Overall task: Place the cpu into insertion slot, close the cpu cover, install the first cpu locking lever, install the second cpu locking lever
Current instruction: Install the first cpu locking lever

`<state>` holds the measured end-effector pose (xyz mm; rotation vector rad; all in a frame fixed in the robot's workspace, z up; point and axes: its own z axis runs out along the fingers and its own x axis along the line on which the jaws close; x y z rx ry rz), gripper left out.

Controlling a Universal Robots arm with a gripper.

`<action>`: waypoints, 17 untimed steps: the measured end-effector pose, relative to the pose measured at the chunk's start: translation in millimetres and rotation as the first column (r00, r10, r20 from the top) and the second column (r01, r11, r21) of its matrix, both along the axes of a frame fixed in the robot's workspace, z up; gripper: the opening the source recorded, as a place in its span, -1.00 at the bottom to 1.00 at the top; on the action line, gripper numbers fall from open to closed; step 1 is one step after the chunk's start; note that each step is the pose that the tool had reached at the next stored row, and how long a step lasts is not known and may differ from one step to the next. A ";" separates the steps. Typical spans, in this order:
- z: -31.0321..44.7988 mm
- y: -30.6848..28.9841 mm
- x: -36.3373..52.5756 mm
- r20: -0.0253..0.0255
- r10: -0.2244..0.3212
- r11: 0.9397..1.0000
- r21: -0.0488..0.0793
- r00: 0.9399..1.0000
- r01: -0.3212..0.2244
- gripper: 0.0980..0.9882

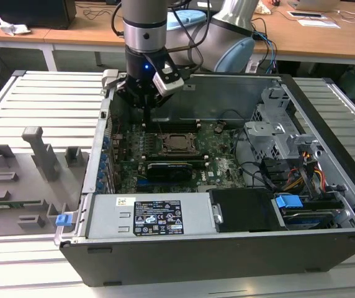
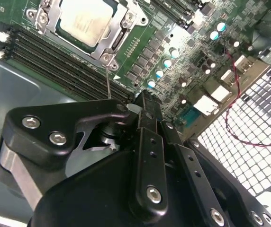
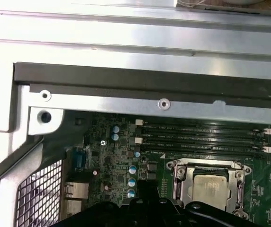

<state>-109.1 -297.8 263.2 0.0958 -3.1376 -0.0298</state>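
Note:
The cpu [image 2: 85, 19] shows its silver top, lying flat in the insertion slot on the green board; it also appears in the first wrist view [image 3: 211, 187] and the exterior view [image 1: 179, 142]. The cpu cover [image 2: 121, 29] lies down around it as a silvery frame. A thin wire locking lever [image 2: 108, 80] rises from the socket's corner toward my gripper [image 2: 142, 100]. The gripper is shut, its tips pressed together right beside the lever's free end. In the exterior view the gripper [image 1: 146, 117] hangs inside the case, at the socket's left.
Long black memory slots [image 3: 202, 137] run between the socket and the case wall [image 3: 149, 80]. A black expansion card [image 1: 168, 167] lies in front of the socket. The power supply [image 1: 156, 217] and drive cage [image 1: 277, 130] fill the case's front and right. A grey fixture tray [image 1: 28, 174] sits outside.

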 end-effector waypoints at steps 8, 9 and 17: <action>-0.4 0.6 1.4 0.000 0.000 1.000 0.000 1.000 0.000 -0.98; -0.4 0.9 1.7 0.000 0.000 1.000 0.000 1.000 0.000 -0.98; -0.8 10.3 9.1 0.000 0.000 1.000 0.000 1.000 0.000 -0.98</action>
